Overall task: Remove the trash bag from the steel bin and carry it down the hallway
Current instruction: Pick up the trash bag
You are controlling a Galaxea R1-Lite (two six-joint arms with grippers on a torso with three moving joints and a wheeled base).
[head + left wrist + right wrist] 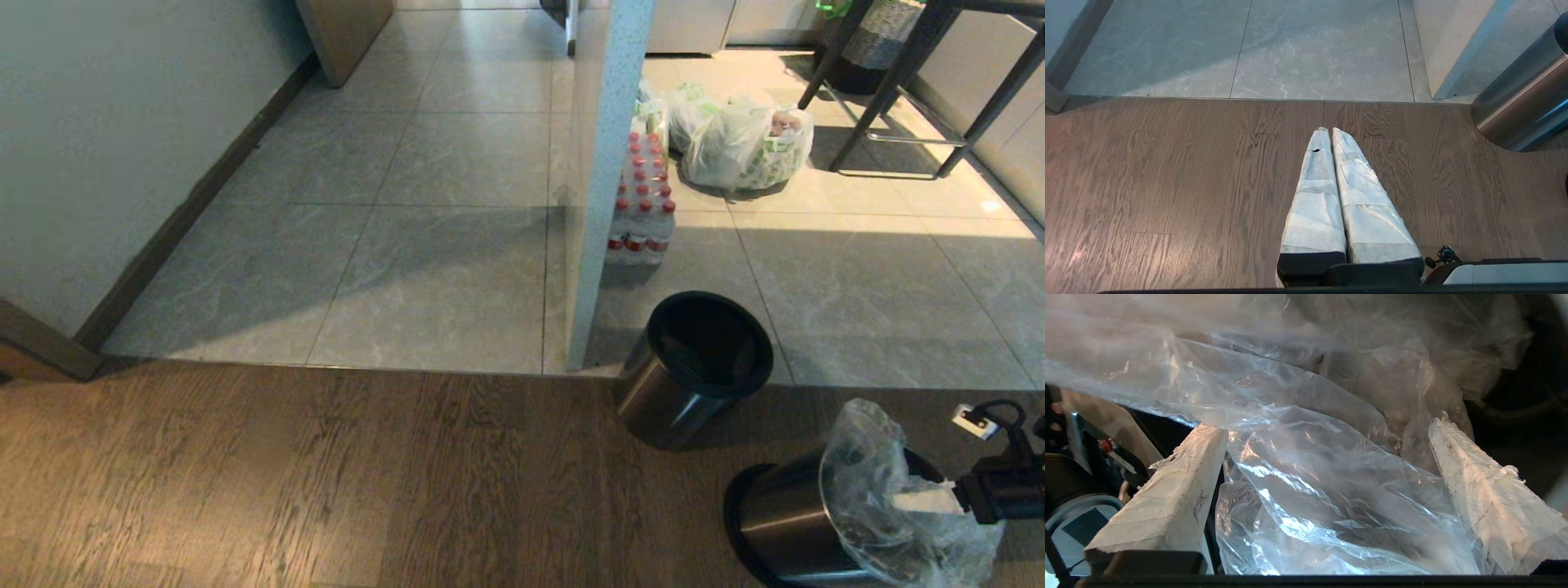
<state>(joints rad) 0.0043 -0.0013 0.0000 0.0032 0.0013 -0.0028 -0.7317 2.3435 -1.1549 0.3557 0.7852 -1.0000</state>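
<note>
Trash bag (878, 490): thin, crinkled, clear-to-whitish plastic, unprinted, billowing out of the steel bin (784, 523) mouth. Right hand (1327, 457): fingers spread wide, film bunched between them, nothing clamped. Left hand (1329, 132): clenched, empty, away from bag.

Trash bag (878, 482) in steel bin (784, 523); 2nd bin (694, 367) behind-left.

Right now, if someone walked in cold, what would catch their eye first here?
Probably the crinkled trash bag bulging out of the steel bin at the lower right on the wood floor, with the right claw open around its plastic. Next, the second bin with a black inside at the tile edge, and further back the pack of red-capped bottles beside the printed shopping bags.
</note>
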